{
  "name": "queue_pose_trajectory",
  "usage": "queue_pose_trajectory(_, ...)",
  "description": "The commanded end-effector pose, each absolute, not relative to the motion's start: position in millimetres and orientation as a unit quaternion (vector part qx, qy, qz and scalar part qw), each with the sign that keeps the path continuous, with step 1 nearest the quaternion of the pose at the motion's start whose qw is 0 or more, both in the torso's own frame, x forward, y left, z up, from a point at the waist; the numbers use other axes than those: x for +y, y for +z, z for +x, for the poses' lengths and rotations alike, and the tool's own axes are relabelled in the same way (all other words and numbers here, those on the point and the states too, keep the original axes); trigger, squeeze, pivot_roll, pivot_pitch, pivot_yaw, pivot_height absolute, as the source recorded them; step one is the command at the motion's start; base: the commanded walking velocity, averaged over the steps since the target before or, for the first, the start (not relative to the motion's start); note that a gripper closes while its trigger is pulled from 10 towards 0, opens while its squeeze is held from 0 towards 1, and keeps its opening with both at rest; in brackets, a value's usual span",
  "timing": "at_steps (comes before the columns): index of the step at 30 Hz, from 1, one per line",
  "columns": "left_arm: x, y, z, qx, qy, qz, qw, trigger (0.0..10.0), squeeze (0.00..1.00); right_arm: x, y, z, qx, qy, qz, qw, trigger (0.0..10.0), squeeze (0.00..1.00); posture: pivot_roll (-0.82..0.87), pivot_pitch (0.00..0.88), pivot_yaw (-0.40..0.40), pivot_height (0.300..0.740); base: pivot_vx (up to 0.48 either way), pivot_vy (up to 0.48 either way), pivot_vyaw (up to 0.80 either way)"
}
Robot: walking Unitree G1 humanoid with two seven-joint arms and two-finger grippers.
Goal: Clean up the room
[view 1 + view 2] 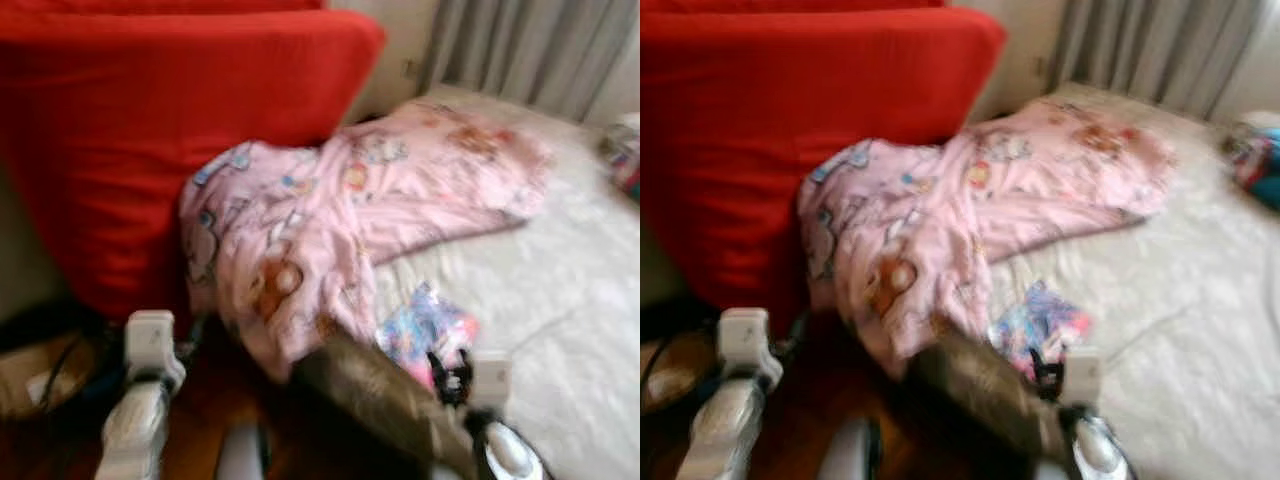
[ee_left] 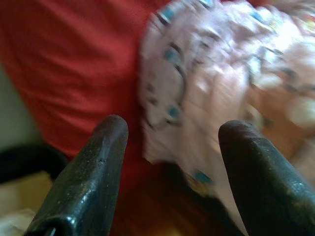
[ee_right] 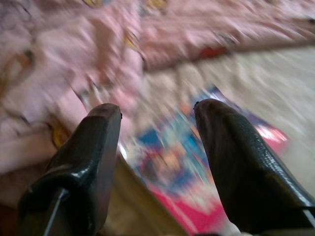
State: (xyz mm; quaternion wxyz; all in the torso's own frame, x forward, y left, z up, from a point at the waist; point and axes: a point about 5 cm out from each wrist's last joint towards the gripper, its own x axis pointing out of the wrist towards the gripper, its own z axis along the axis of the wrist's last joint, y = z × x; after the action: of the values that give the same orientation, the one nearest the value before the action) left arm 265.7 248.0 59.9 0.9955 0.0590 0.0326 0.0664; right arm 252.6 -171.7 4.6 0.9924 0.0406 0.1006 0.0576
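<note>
A pink patterned blanket (image 1: 340, 210) lies crumpled across the corner of a bed with a white sheet (image 1: 560, 300) and hangs over its edge. A colourful flat packet (image 1: 425, 330) lies on the sheet beside the blanket. My right gripper (image 3: 158, 104) hovers open well short of the packet (image 3: 182, 167), nothing between its fingers. Over by the bed's corner, my left gripper (image 2: 174, 123) is open too, pointing at the hanging blanket (image 2: 221, 88) and the red cover (image 2: 64, 59) beside it. All views are blurred.
A big red-covered piece of furniture (image 1: 130, 130) stands close on the left of the bed. Dark clutter and cables (image 1: 40, 370) lie on the wooden floor (image 1: 210, 400) below it. Grey curtains (image 1: 530, 40) hang behind; some colourful items (image 1: 625, 160) lie at the bed's far right.
</note>
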Motion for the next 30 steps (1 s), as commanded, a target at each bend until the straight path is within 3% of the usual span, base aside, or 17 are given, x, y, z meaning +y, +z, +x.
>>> queue_pose_trajectory(1, 233, 60, 271, 0.031, 0.046, 0.048, 0.997, 10.0, 0.0, -189, -3, 243, 0.122, 0.032, 0.038, 0.991, 10.0, 0.0, -0.04, 0.053, -0.043, 0.595, 0.349, 0.0, 0.0)
queue_pose_trajectory(6, 234, 61, 272, 0.031, 0.045, 0.049, 0.997, 10.0, 0.0, -191, -2, 245, 0.125, 0.022, 0.035, 0.991, 10.0, 0.0, -0.04, 0.053, -0.041, 0.595, 0.349, 0.0, 0.0)
queue_pose_trajectory(14, 234, 62, 274, 0.03, 0.044, 0.047, 0.997, 10.0, 0.0, -219, -12, 250, 0.177, -0.111, 0.064, 0.976, 10.0, 0.0, -0.03, 0.054, -0.038, 0.595, 0.0, 0.0, 0.0)
queue_pose_trajectory(23, 233, 63, 275, 0.034, 0.037, 0.05, 0.997, 10.0, 0.0, -219, -26, 254, 0.265, -0.121, 0.093, 0.952, 10.0, 0.0, -0.01, 0.066, -0.033, 0.595, 0.0, 0.0, 0.0)
queue_pose_trajectory(28, 233, 64, 275, 0.033, 0.034, 0.053, 0.997, 10.0, 0.0, -216, -25, 259, 0.269, -0.107, 0.13, 0.948, 10.0, 0.0, 0.0, 0.072, -0.03, 0.595, 0.0, 0.0, 0.0)
queue_pose_trajectory(29, 233, 64, 274, 0.034, 0.033, 0.056, 0.997, 10.0, 0.0, -213, -25, 262, 0.272, -0.1, 0.136, 0.947, 10.0, 0.87, 0.01, 0.077, -0.028, 0.595, 0.0, 0.0, 0.0)
queue_pose_trajectory(30, 233, 64, 274, 0.034, 0.033, 0.056, 0.997, 10.0, 0.0, -213, -25, 262, 0.272, -0.1, 0.136, 0.947, 10.0, 0.87, 0.01, 0.077, -0.028, 0.595, 0.0, 0.0, 0.0)
